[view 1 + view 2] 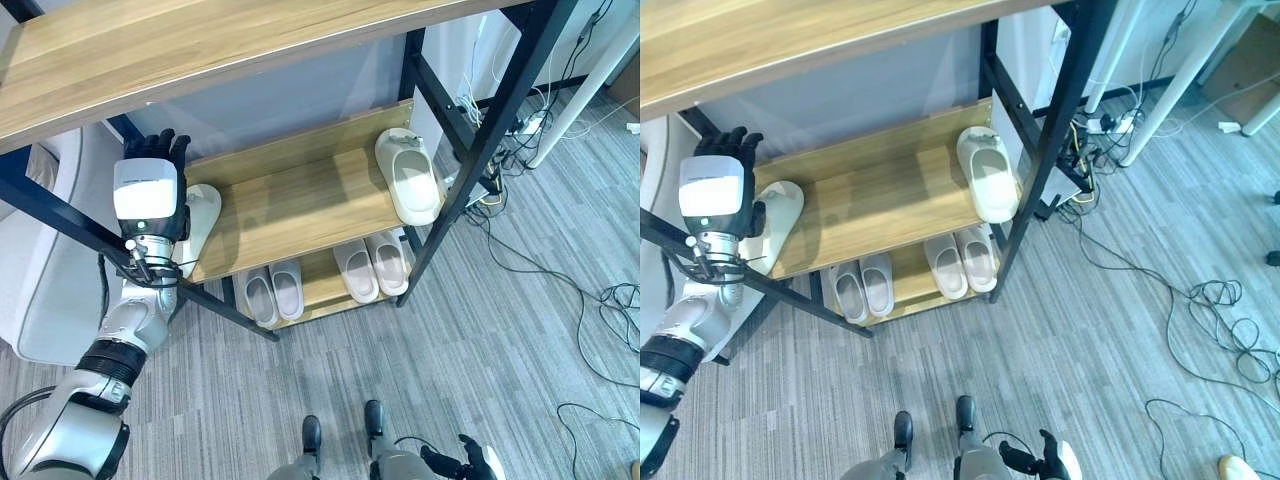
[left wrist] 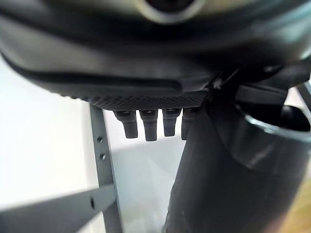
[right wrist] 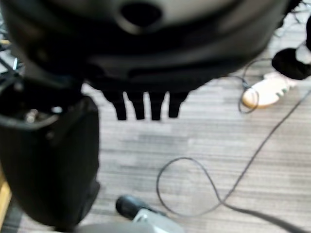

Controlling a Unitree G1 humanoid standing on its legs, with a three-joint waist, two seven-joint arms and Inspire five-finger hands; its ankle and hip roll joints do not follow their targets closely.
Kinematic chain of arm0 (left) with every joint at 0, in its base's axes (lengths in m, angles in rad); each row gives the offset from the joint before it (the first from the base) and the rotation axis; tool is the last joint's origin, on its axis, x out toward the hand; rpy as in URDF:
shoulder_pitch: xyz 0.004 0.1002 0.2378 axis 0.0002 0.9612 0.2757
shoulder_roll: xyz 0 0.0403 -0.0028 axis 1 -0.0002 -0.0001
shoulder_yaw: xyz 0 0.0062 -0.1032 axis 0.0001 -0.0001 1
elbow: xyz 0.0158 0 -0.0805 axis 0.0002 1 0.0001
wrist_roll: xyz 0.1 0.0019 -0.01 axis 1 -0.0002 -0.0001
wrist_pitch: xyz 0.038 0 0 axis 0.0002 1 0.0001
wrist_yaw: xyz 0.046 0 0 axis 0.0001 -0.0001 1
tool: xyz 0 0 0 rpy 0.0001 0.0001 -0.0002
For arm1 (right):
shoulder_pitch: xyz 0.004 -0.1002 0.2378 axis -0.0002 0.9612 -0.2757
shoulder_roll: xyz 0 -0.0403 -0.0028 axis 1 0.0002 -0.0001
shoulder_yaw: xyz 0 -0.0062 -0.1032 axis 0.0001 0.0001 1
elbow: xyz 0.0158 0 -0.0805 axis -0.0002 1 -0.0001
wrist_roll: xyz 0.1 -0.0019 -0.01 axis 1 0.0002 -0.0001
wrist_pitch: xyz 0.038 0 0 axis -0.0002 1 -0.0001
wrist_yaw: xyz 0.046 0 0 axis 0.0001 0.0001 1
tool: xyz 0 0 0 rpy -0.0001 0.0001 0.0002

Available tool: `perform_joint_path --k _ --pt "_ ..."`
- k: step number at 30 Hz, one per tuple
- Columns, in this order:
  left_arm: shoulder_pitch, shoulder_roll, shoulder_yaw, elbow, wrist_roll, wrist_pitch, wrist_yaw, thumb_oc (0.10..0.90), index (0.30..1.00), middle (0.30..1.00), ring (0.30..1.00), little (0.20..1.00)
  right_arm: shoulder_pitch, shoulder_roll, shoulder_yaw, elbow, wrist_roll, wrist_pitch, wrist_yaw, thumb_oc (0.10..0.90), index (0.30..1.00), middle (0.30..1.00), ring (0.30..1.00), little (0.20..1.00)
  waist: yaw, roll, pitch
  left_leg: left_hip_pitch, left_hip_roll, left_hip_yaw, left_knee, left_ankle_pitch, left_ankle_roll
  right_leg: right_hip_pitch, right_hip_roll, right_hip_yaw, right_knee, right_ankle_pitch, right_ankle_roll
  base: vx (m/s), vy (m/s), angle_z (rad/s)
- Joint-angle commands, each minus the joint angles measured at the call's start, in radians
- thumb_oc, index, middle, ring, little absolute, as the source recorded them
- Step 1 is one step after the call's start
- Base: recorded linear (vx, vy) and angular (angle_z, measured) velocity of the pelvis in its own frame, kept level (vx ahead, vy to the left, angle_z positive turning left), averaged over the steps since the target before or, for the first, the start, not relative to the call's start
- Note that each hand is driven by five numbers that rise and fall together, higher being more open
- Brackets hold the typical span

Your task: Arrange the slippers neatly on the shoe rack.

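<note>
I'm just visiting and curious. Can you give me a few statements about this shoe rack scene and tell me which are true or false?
1. Two slippers lie far apart on the middle shelf: the left slipper and the right slipper. True.
2. The bottom shelf is bare. False: two slipper pairs sit there.
3. The left hand is beside the left slipper. True.
4. The right hand rests on the top shelf. False: it hangs low over the floor.

Right hand (image 3: pixel 146 73) over grey striped carpet (image 3: pixel 194 145), fingers (image 3: pixel 138 104) straight, holding nothing. Person's white shoe (image 3: pixel 265 92) on carpet, well beyond fingers. Thin dark cable (image 3: pixel 209 179) looping across carpet between hand and shoe.
</note>
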Motion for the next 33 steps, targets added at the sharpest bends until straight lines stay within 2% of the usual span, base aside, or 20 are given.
perform_joint_path --k 1,7,12,33 --pt "-0.090 0.113 0.016 0.039 0.069 0.060 0.038 0.800 0.900 0.900 0.900 0.900 0.025 0.028 0.002 -0.025 0.016 -0.033 -0.012 0.800 0.900 0.900 0.900 0.900 -0.004 -0.031 -0.077 -0.014 -0.049 0.011 0.002 -0.090 0.025 0.026 -0.069 0.078 0.005 -0.088 0.142 0.00 0.000 0.00" --pt "-0.166 0.158 -0.088 0.106 0.118 0.069 0.012 0.800 0.900 0.900 0.900 0.900 0.012 0.018 0.016 -0.048 0.024 -0.050 -0.013 0.800 0.900 0.900 0.900 0.900 -0.006 -0.033 -0.076 -0.026 -0.046 0.010 0.002 -0.089 0.025 0.014 -0.065 0.078 0.005 -0.084 0.143 0.00 0.000 0.00" --pt "-0.173 0.162 -0.101 0.110 0.118 0.061 -0.003 0.800 0.900 0.900 0.900 0.900 0.009 0.019 0.021 -0.063 0.016 -0.050 -0.017 0.800 0.900 0.900 0.900 0.900 -0.007 -0.037 -0.074 -0.031 -0.045 0.011 0.002 -0.088 0.025 0.008 -0.063 0.080 0.005 -0.083 0.142 0.00 0.000 0.00" --pt "-0.329 0.101 -0.258 0.261 0.125 0.063 -0.034 0.800 0.900 0.900 0.900 0.900 -0.019 0.002 0.035 -0.073 0.022 -0.062 -0.029 0.800 0.900 0.900 0.900 0.900 -0.027 -0.032 -0.061 -0.072 -0.045 0.019 0.002 -0.075 0.026 -0.039 -0.064 0.085 0.005 -0.067 0.142 0.00 0.000 0.00"
